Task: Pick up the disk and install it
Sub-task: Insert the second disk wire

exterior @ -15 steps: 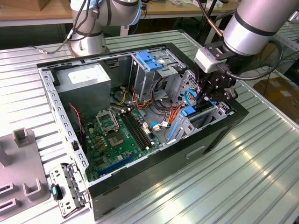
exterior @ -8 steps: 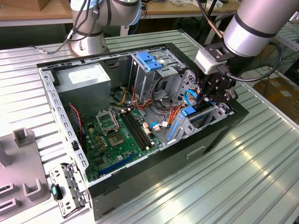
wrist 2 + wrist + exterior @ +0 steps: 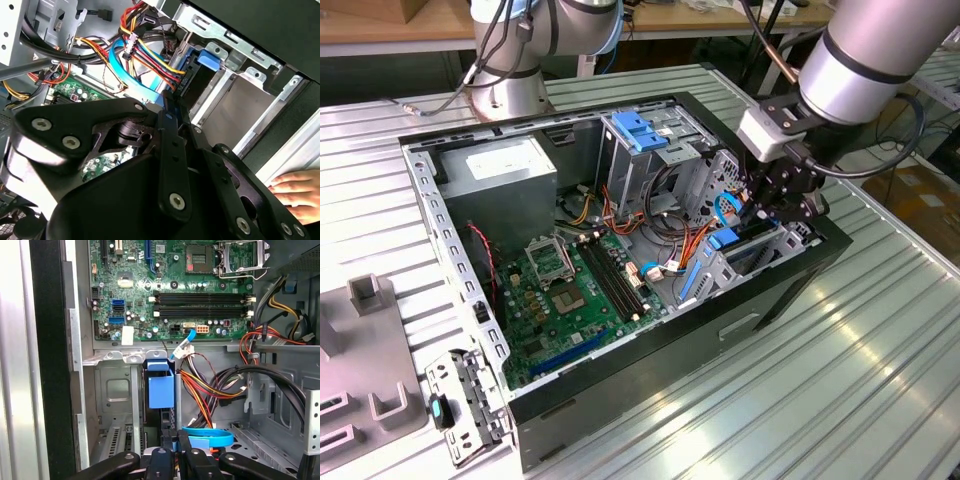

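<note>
The disk stands on edge in the lower drive bay at the front of the open computer case, on the exterior view's right. Its blue side rail faces the first wrist view, with the dark body running down between the black fingers. My gripper reaches down into the case over that bay. Its jaws sit close together on the disk's near end in both wrist views, gripper and gripper. The rail's blue tab lies against the bay's metal frame.
Bundled power and flat blue data cables crowd the bay's side. The motherboard, grey power-supply box and upper drive cage with blue latch fill the case. A person's hand rests outside the case. A second arm's base stands behind.
</note>
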